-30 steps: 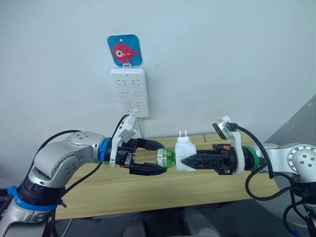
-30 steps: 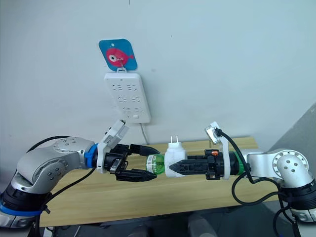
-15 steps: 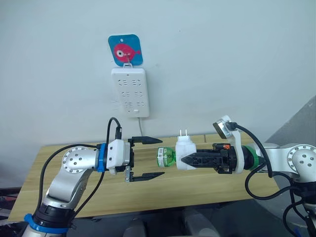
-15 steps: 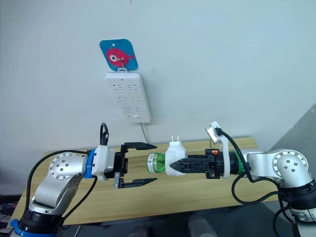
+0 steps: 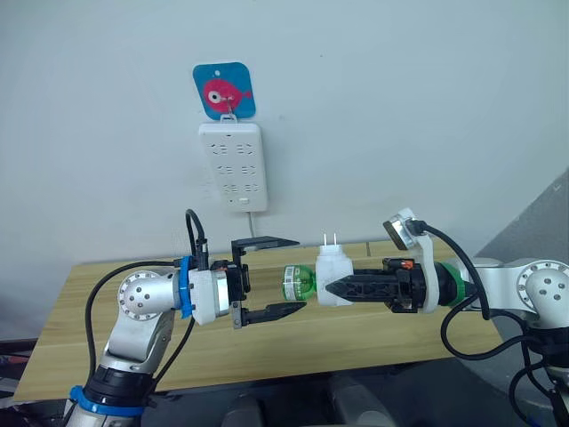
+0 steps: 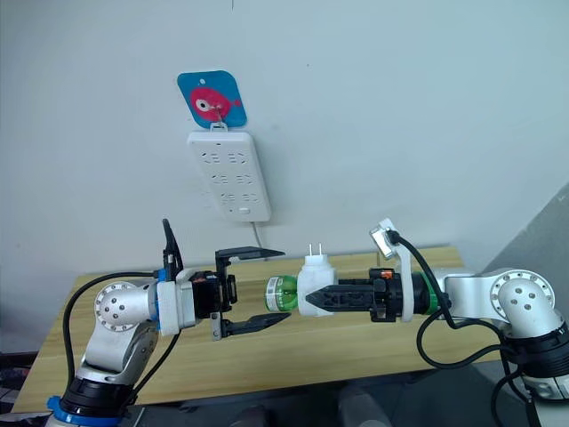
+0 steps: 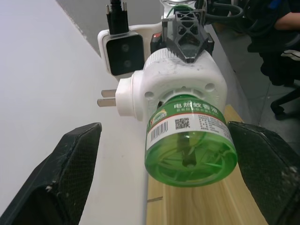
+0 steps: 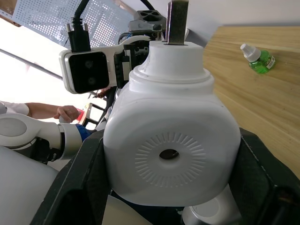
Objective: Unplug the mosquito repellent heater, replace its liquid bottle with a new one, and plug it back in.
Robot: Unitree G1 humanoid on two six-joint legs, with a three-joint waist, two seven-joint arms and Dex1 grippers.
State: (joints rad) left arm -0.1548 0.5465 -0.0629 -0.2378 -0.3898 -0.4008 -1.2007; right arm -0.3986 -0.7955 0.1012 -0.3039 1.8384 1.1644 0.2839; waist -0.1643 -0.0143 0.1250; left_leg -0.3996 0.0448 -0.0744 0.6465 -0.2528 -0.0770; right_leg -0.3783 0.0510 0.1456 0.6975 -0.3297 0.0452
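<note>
We have the mosquito repellent heater (image 5: pixel 333 277) off the wall and held in the air above the worktop (image 5: pixel 382 334), so the unplugging looks done. Our right tool (image 5: pixel 331 289) is clenched on its white body, prongs pointing up, with the green liquid bottle (image 5: pixel 300 282) sticking out toward the left, apparently seated in the heater's socket.

Our left tool (image 5: pixel 283 276) is released, its two fingers (image 5: pixel 272 311) spread wide, one above and one below the bottle's end, apart from it. In the left wrist view the bottle's base sits between the spread fingers with a clear gap only on the left side.

Judging from this, the bottle swap is only starting: the fitted bottle must still be gripped and twisted out, a new one fitted, and the heater plugged back into the power strip (image 5: pixel 232 165) on the wall.

The fitted bottle is translucent green; how much liquid it holds we cannot tell. A second small green bottle (image 8: pixel 255 57) with a white cap stands upright on the worktop.
</note>
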